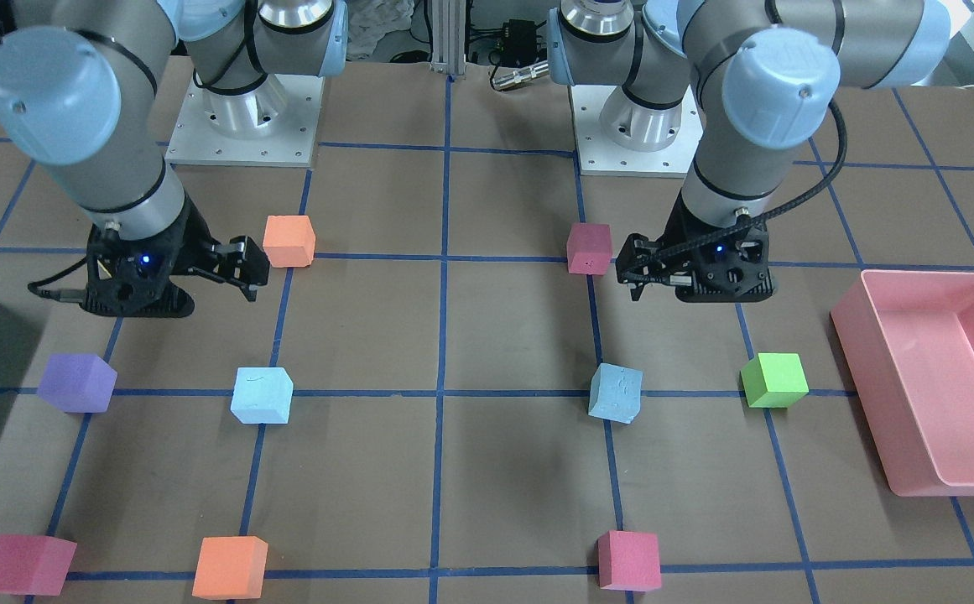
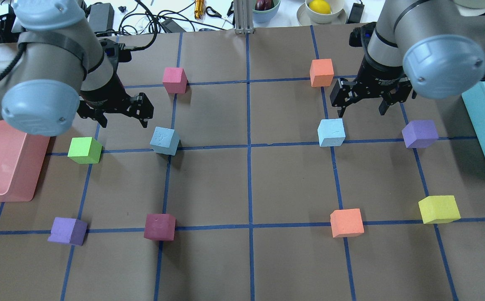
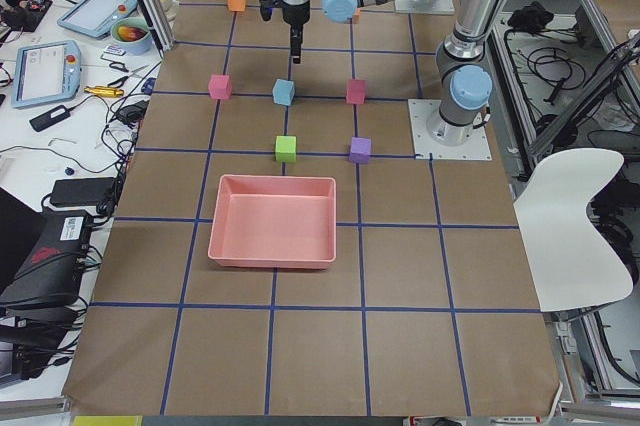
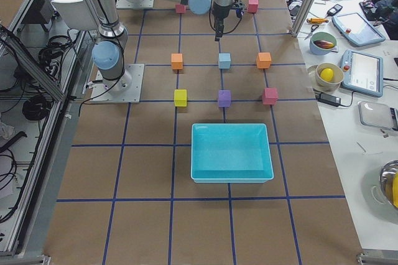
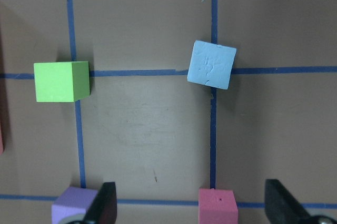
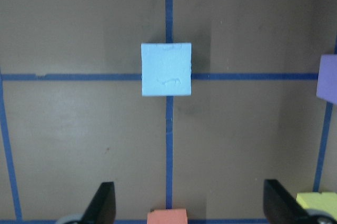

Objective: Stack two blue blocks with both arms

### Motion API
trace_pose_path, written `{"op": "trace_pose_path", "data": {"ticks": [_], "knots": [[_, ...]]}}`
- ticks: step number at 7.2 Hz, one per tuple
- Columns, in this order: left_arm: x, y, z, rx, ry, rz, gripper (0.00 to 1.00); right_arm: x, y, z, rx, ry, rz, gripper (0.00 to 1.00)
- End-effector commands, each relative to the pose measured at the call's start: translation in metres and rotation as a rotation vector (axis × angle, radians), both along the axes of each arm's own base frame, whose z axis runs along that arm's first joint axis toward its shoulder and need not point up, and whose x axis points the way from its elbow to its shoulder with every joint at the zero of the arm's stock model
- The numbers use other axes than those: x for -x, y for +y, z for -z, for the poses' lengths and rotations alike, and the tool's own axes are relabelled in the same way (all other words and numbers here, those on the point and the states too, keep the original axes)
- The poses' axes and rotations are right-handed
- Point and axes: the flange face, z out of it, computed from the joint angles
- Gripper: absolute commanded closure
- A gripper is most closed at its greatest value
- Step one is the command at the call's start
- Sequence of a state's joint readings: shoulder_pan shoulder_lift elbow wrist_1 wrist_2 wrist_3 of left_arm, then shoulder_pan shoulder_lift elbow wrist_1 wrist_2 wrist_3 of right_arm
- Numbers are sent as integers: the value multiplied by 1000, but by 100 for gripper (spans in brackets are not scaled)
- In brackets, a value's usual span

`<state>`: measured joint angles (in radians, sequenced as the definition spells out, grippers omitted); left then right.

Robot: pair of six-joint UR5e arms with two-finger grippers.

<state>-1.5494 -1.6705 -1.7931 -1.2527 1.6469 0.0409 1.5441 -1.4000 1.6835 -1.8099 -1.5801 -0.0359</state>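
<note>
Both wide open and empty: the right black two-finger gripper (image 2: 362,110) has its pale-blue foam cube (image 6: 166,69) squarely ahead; the left gripper (image 2: 123,121) faces a skewed blue cube (image 5: 211,64).

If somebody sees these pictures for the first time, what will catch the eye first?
Over the taped table hang the left gripper and the right gripper, both open. Close by each lies a pale blue cube: the left blue block and the right blue block, among other coloured cubes. A pink tray and a teal bin flank them.
</note>
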Motion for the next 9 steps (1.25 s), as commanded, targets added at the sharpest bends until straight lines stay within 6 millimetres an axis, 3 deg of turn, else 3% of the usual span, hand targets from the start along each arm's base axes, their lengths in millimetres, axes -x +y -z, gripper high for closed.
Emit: {"op": "trace_pose_path", "data": {"ticks": [1,2,4,5,8,9], "knots": [[3,-15,53,-37,3,19,0,-2,-44,67,30,-13,2,0],[5,-22,68,-51,4,23,0,-4,-50,96,-6,-14,-1,0],[17,-32,92,-46,74,32,0,-5,-50,131,-64,-14,-4,0],[17,-42,106,-18,74,36,0,-5,-51,135,-67,-17,-2,0],[17,-46,144,-39,74,45,0,-5,-54,161,-58,-16,-17,0],[16,-44,153,-53,72,50,0,-5,-52,171,-35,-15,-16,7]]}}
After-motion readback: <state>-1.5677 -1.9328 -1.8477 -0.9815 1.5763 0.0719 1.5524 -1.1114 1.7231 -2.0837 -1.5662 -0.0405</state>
